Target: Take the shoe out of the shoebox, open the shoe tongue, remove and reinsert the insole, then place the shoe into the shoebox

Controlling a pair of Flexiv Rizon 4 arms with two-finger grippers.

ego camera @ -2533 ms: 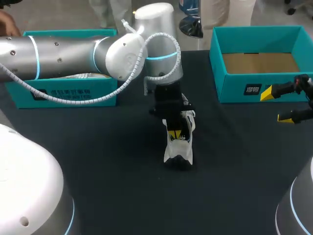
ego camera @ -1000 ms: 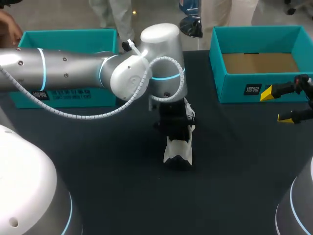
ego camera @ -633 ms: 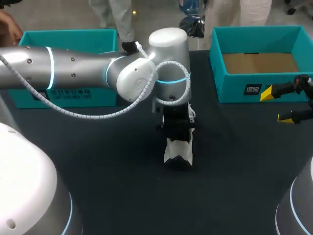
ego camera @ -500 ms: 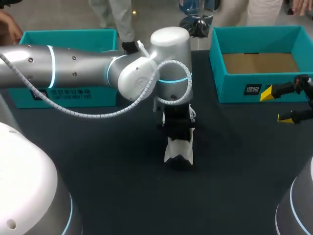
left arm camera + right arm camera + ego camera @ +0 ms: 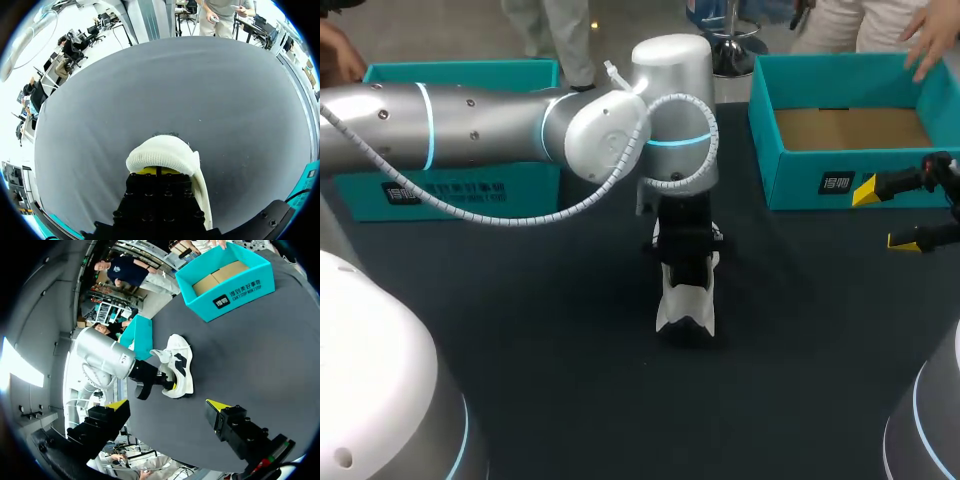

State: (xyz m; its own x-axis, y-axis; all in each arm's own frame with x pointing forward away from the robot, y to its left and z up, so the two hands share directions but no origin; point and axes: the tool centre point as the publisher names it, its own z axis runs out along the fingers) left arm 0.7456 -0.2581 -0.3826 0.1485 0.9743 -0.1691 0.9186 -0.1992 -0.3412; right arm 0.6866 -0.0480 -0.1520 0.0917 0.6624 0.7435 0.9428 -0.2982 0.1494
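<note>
A white and black shoe (image 5: 687,303) (image 5: 178,364) lies on the dark table, heel toward me, also seen ahead of my right gripper. My left gripper (image 5: 684,262) points down into the shoe's opening, its fingers shut. In the left wrist view a white knitted part of the shoe (image 5: 162,155) covers the yellow tips, so I cannot tell whether anything is pinched. The teal shoebox (image 5: 800,178) stands open at the back right (image 5: 240,287), with only its cardboard floor showing. My right gripper (image 5: 910,214) hovers open and empty in front of that box (image 5: 167,405).
A second teal box (image 5: 470,185) stands at the back left, behind my left arm (image 5: 470,125). A person's hand (image 5: 928,40) rests at the far rim of the right shoebox. Dark tabletop (image 5: 570,390) lies in front of the shoe.
My left wrist has shifted to the right above the shoe, and the shoe's heel has stayed put. A person's hand has come to the right shoebox's far rim. The right arm is unmoved.
</note>
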